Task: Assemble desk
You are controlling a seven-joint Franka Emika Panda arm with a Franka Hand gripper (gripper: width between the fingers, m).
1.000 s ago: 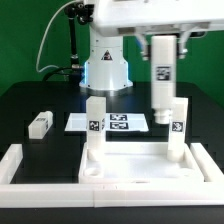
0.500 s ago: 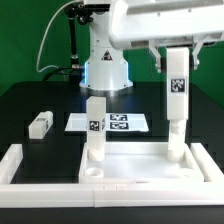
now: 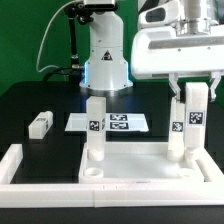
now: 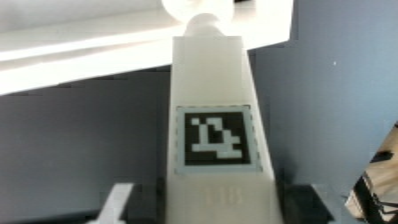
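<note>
Desk leg (image 3: 196,118), a white square block with a black-and-white tag, is hanging upright over the rimmed tabletop panel (image 3: 130,170), at its end on the exterior view's right. It is overlapping a standing leg (image 3: 177,135), so I'm not seeing whether they touch. The gripper (image 3: 195,90) is pinching its upper end between both jaws.

Smooth white plastic leg block (image 4: 214,80) and tabletop panel (image 3: 135,166) — matt black table (image 3: 25,105).
</note>
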